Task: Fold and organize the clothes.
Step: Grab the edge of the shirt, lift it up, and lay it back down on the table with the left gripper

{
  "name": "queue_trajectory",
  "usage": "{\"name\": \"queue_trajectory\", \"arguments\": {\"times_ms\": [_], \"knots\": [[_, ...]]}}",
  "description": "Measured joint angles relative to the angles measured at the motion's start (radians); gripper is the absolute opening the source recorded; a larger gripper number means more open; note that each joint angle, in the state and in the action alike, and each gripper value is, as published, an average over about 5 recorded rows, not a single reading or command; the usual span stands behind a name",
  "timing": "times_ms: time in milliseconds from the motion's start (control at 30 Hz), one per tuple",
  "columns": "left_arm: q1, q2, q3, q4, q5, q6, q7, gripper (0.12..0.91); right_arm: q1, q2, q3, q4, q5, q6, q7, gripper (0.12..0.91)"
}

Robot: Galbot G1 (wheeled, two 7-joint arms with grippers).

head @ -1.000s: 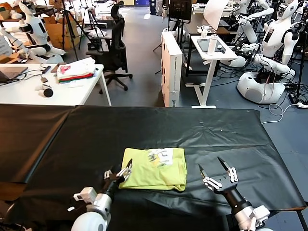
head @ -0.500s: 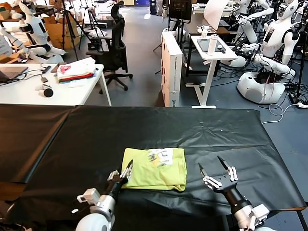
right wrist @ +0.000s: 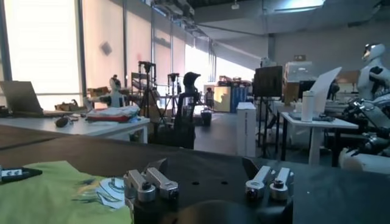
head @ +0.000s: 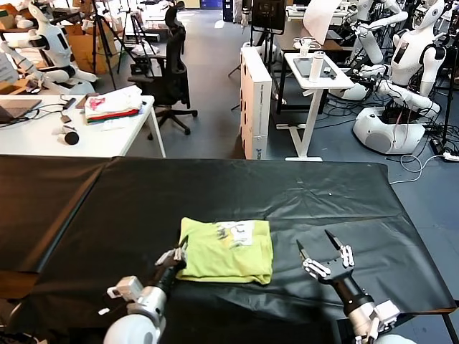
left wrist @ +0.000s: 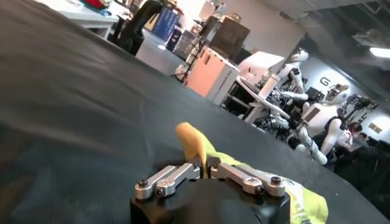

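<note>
Change: the left gripper (head: 178,252) was wide apart a second ago; its jaws are now pinched on the T-shirt's (head: 226,251) left edge, and the shirt has shifted slightly.
T-shirt: lime, folded into a rectangle, white label up, on the black table cover (head: 107,201).
Left wrist view: edge of T-shirt (left wrist: 190,141) lifted between the jaws.
Right gripper (head: 321,250): jaws wide, empty, right of the T-shirt.

A robotics lab: humanoid robots (head: 401,79), tripods (head: 107,43) and desks (head: 72,136) around.
</note>
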Motion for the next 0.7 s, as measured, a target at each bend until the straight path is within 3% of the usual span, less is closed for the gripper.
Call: {"name": "queue_trajectory", "arguments": {"times_ms": [200,467,700], "knots": [[0.008,0.136,-0.087,-0.053,-0.087,0.036,-0.020,0.187,0.019,0.016,-0.019,-0.013,-0.008,0.000,0.003,0.907],[0.058,0.378,-0.281,-0.116,-0.236,0.057,-0.041,0.187,0.036,0.023,-0.037,-0.032,-0.013,-0.001,0.009,0.907],[0.057,0.493,-0.386,-0.198,-0.302,0.112,-0.125,0.187,0.049,0.036,-0.056,-0.046,-0.025,-0.002,0.014,0.907]]}}
